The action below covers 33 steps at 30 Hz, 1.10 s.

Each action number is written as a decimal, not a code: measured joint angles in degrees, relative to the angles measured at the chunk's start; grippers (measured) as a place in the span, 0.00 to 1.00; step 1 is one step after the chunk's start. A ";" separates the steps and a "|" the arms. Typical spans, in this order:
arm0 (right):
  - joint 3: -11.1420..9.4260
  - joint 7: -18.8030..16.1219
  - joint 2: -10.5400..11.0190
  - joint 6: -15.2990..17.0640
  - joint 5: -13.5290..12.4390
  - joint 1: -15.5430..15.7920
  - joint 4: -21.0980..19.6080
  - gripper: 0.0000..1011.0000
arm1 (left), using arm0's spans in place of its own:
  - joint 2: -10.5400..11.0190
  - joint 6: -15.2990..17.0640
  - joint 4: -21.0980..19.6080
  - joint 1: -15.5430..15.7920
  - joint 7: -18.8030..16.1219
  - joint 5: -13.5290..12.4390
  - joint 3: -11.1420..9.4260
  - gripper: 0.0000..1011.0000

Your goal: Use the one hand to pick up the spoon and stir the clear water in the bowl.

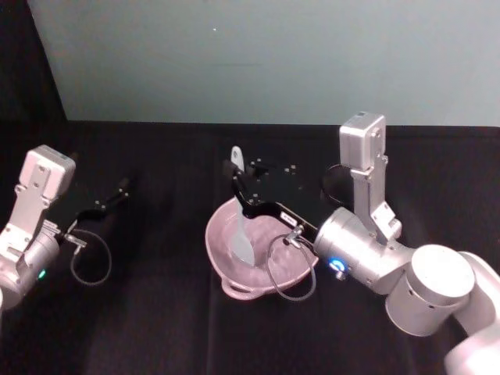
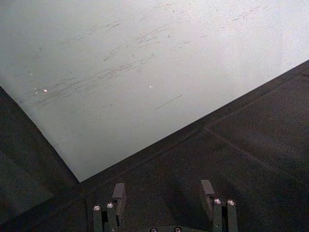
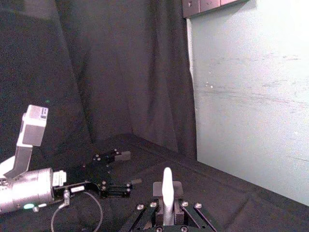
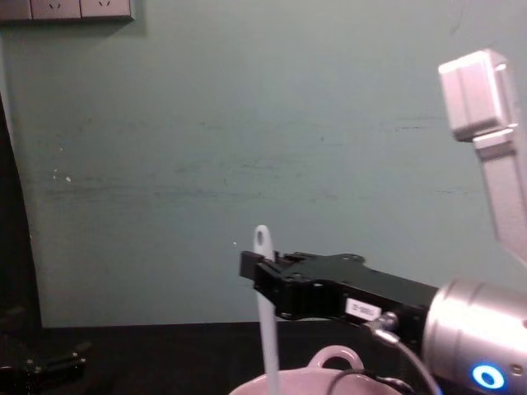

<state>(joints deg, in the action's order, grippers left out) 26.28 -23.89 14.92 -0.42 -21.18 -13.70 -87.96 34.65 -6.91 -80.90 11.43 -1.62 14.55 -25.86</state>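
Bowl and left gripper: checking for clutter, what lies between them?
Only bare black tabletop, seen in the head view, between the left gripper and the bowl. The right gripper holds the spoon in it.

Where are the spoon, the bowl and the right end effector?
spoon (image 1: 242, 241), head view, on its paddle head inside the bowl
bowl (image 1: 220, 238), head view, on its left inner wall
right end effector (image 1: 237, 183), head view, between the fingertips clamping the handle
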 joint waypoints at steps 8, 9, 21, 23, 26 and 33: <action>1.10 -0.45 -2.33 -1.15 -0.12 -3.45 4.89 0.12 | 0.00 0.00 0.00 0.00 0.00 0.00 0.00 1.00; 1.09 -0.45 -2.48 -1.26 -0.12 -3.81 5.41 0.12 | 0.00 0.00 0.00 0.00 0.00 0.00 0.00 1.00; -2.89 1.51 -1.06 -1.99 0.03 -6.39 9.19 0.12 | 0.00 0.00 0.00 0.00 0.00 0.00 0.00 1.00; -3.56 1.79 -0.48 -1.88 0.00 -6.06 8.58 0.12 | 0.00 0.00 0.00 0.00 0.00 0.00 0.00 1.00; -4.59 2.18 0.60 -1.49 -0.02 -5.12 7.22 0.12 | 0.00 0.00 0.00 0.00 0.00 0.00 0.00 1.00; -5.40 2.19 2.87 0.33 0.21 -2.86 3.36 0.12 | 0.00 0.00 0.00 0.00 0.00 0.00 0.00 1.00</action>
<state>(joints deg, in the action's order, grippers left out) 20.88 -21.71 17.79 -0.09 -20.97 -16.57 -84.59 34.65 -6.90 -80.90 11.43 -1.62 14.55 -25.86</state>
